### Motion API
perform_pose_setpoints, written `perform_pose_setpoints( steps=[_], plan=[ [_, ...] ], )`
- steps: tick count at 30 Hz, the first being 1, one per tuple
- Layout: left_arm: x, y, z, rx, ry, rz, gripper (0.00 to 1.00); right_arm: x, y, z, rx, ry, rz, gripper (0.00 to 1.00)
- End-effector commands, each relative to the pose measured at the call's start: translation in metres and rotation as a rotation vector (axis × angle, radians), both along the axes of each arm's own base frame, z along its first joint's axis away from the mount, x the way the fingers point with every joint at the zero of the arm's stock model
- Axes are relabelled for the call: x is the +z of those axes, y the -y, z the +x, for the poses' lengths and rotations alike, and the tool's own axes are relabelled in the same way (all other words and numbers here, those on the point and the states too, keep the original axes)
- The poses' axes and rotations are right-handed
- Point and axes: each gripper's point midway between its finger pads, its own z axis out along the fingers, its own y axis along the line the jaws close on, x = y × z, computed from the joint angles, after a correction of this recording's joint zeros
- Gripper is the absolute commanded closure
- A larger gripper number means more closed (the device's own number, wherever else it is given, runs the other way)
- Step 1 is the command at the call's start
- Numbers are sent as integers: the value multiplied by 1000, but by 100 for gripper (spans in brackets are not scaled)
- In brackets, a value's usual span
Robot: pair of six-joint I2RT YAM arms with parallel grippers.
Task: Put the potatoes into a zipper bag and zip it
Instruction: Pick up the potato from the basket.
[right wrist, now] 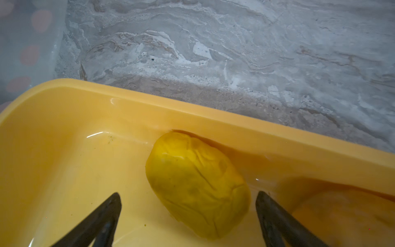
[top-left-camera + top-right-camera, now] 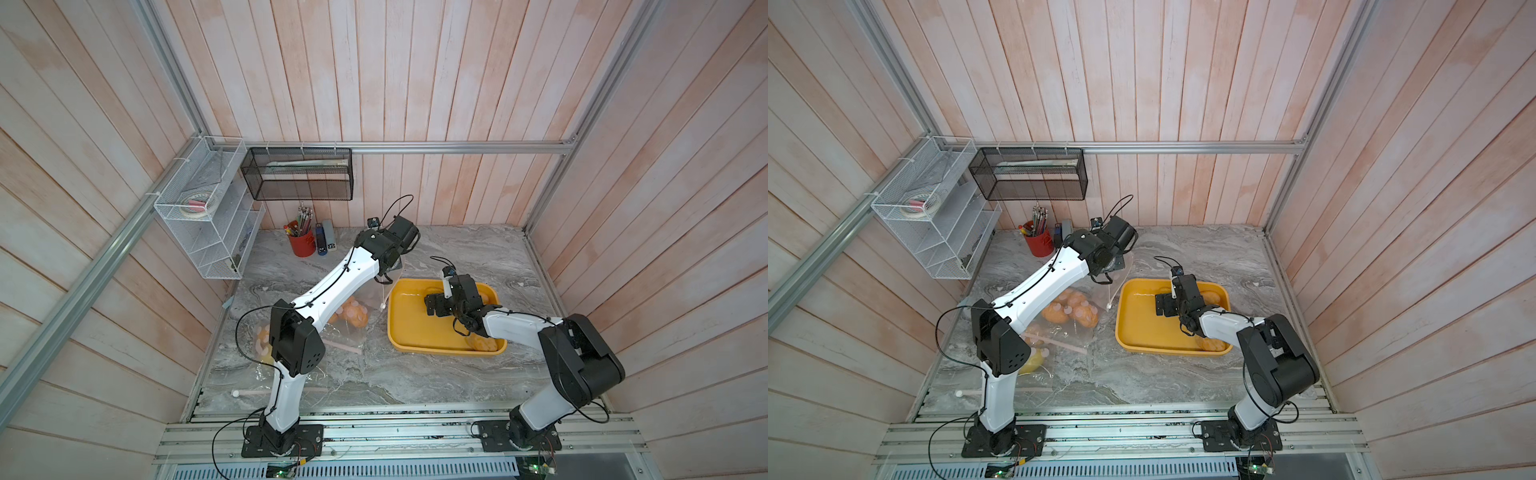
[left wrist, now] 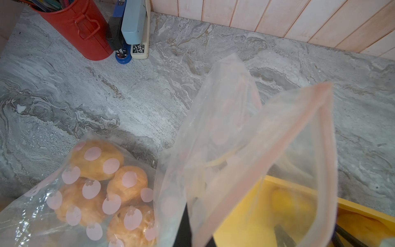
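L tool (image 2: 387,275): clamped on zipper bag (image 3: 235,139) rim, held up | R tool (image 1: 188,193): spread wide, empty, straddling yellow potato (image 1: 198,171) in tray (image 1: 53,128)

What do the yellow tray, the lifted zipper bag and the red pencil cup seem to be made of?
Yellow tray: likely moulded plastic, glossy; smooth rounded rim, bright glints.
Lifted zipper bag: thin translucent plastic film, pink strip at its mouth; tray shows through.
Red pencil cup: probably painted metal, satin; thin wall, pressed handle, possibly plastic.
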Motion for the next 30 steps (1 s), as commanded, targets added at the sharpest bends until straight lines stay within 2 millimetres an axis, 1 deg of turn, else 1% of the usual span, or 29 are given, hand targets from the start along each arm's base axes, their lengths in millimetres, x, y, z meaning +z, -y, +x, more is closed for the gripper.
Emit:
perform_pose_setpoints(
  steps=[1,3,5,7,10,14,16,21,22,24,27,29,30],
  plan=[
    [12,-1,-3,-19,22,-20,100,11,-20,6,95,34,46,4],
    [13,-1,-4,-22,23,-25,100,9,-23,7,101,22,52,10],
    [14,-1,-5,-26,27,-33,100,4,-25,7,105,-1,52,18],
    [15,0,-5,-32,29,-40,100,-1,-24,8,99,-20,43,20],
    [15,1,-6,-37,27,-47,100,-10,-18,11,61,-39,4,19],
    [14,3,-6,-44,24,-54,100,-19,-13,15,27,-56,-34,11],
    [14,3,-7,-47,23,-56,100,-21,-13,17,17,-61,-47,9],
    [15,4,-7,-51,25,-61,100,-22,-22,22,26,-62,-57,8],
    [15,4,-7,-53,25,-62,100,-22,-25,23,32,-63,-55,10],
    [15,4,-8,-55,24,-62,100,-20,-30,23,46,-65,-39,18],
    [15,4,-8,-56,23,-64,100,-16,-37,19,66,-67,-13,38],
    [15,4,-9,-57,24,-67,100,-12,-40,15,70,-69,1,53],
    [15,4,-9,-58,24,-66,100,-11,-41,13,72,-71,7,58]
  ],
)
